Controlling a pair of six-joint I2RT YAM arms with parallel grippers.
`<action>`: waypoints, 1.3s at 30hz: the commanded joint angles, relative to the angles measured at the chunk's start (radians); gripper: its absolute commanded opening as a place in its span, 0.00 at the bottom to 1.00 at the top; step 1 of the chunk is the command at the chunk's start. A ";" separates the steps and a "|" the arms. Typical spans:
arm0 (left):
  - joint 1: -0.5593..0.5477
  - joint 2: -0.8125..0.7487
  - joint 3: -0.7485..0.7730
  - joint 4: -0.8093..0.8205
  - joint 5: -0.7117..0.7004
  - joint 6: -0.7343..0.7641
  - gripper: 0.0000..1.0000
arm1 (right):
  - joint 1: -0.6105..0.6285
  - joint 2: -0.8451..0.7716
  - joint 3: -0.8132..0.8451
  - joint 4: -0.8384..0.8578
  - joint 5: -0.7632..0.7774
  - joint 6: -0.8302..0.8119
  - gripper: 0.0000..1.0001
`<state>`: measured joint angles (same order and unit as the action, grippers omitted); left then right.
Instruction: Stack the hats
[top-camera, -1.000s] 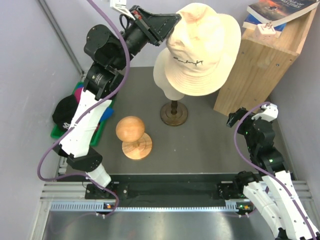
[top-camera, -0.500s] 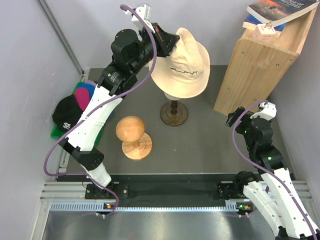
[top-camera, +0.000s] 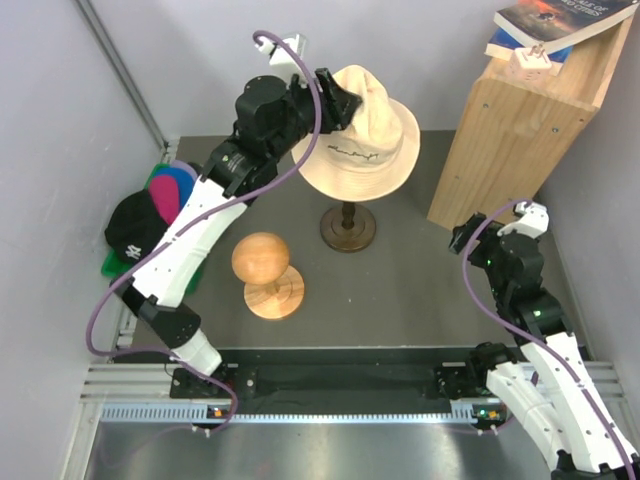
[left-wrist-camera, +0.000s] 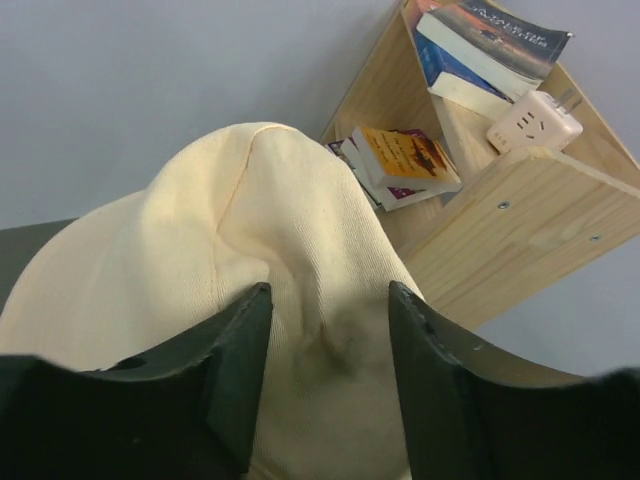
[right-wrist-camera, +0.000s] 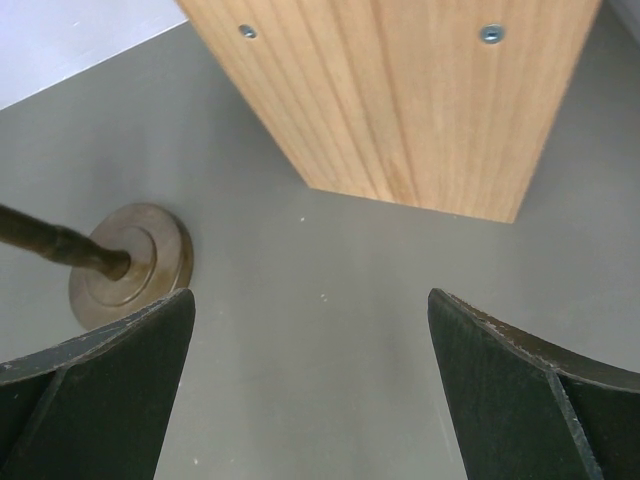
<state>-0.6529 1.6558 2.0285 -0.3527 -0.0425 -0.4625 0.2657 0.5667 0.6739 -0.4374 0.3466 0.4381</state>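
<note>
A cream bucket hat just released by the left gripper
The wooden shelf box stands at right rear; the hat hangs over the pedestal stand, its crown cloth loose between the parted fingers; baseball caps lie heaped at the left edge; the right gripper is spread wide, holding nothing.

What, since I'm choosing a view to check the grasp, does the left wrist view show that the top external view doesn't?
Only left wrist: the left claw open around the crown of the cream hat, and books inside the wooden shelf. Only top external: the caps piled at the left edge, the wooden head form, the stand base under the hat, the right arm. Both: the cream hat, the shelf, the white power strip on it.
</note>
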 joint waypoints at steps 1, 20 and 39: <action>0.007 -0.120 -0.079 -0.040 -0.056 -0.030 0.71 | 0.006 0.021 0.058 0.058 -0.082 -0.003 0.99; 0.139 -0.307 -0.366 0.089 0.087 -0.139 0.91 | 0.009 0.245 0.171 0.606 -0.455 0.333 0.99; 0.193 -0.361 -0.482 0.115 0.104 -0.189 0.91 | 0.007 0.519 0.214 0.979 -0.578 0.508 0.83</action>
<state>-0.4686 1.3174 1.5482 -0.3084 0.0334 -0.6365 0.2657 1.0714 0.8410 0.4118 -0.1864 0.9066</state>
